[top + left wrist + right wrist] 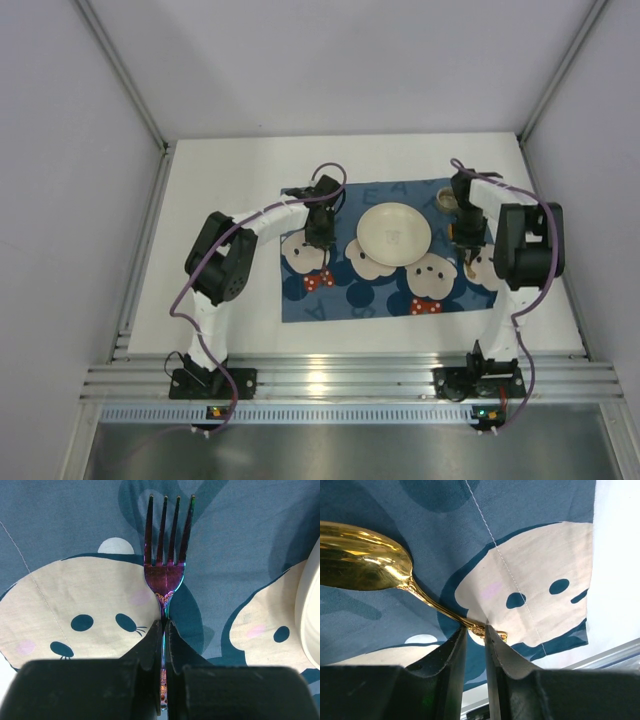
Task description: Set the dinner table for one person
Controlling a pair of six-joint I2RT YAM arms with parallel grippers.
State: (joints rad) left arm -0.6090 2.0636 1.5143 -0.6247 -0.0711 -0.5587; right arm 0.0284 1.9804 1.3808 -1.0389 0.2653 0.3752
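The white dinner table (215, 190) carries a blue mouse-print mat (350, 300) with a cream plate (395, 233) at its middle. My left gripper (320, 236) is just left of the plate. In the left wrist view it (164, 627) is shut on the handle of an iridescent purple fork (167, 555), tines pointing away, low over the mat (60, 525). My right gripper (467, 246) is right of the plate. In the right wrist view it (475, 629) has its jaws close together around the handle end of a gold spoon (362, 555), bowl out to the left, low over the mat (535, 525).
A small brown cup (447, 200) stands on the mat's far right corner, beside the right wrist. The plate's rim (310, 615) shows at the right edge of the left wrist view. Grey walls enclose the table on three sides. The mat's right edge and bare table (615, 555) lie beside the spoon.
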